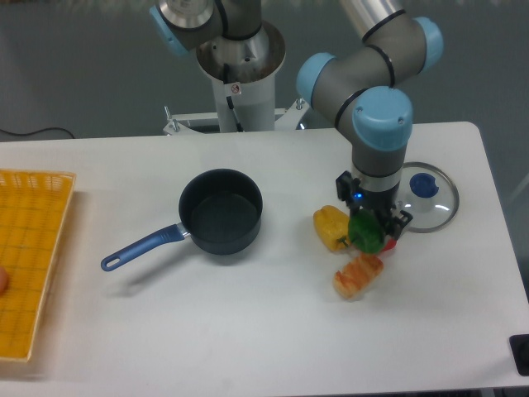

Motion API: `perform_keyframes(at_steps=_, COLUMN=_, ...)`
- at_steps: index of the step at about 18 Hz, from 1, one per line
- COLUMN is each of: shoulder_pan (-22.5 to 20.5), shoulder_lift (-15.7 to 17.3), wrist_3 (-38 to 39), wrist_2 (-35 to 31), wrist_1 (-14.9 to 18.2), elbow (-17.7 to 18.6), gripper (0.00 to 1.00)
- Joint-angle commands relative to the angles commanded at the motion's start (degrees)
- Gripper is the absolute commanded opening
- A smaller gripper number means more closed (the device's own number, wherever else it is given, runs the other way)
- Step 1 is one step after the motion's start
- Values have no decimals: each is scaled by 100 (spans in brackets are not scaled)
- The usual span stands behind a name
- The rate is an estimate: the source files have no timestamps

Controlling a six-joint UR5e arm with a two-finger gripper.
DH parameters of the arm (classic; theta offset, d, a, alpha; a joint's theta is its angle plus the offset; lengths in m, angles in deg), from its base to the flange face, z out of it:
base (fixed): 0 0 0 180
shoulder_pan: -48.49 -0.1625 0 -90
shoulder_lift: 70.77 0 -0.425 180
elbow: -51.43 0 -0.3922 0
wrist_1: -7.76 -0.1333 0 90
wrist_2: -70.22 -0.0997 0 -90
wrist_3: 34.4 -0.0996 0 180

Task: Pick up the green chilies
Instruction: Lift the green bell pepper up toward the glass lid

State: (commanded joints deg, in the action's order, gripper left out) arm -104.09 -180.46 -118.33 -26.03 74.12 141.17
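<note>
The green chilies (364, 232) are a glossy dark-green pepper-shaped toy right of the table's middle. My gripper (374, 225) comes down from above and is shut on the green chilies, with its dark fingers on either side. I cannot tell whether the toy is lifted off the table or still touching it. A yellow pepper (331, 227) lies right beside it on the left. A bit of red pepper (390, 244) peeks out under the gripper's right side.
A dark blue saucepan (221, 212) with a blue handle sits left of centre. A glass lid with a blue knob (426, 196) lies right of the gripper. An orange shrimp-like toy (358, 275) lies just below. A yellow basket (29, 256) is at the left edge.
</note>
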Motion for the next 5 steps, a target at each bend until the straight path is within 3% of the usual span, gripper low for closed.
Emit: perform_keyframes(at_steps=5, shoulder_pan=-26, shoulder_lift=18, wrist_3=0, wrist_2=-9, wrist_1=70, elbow=18, gripper=47)
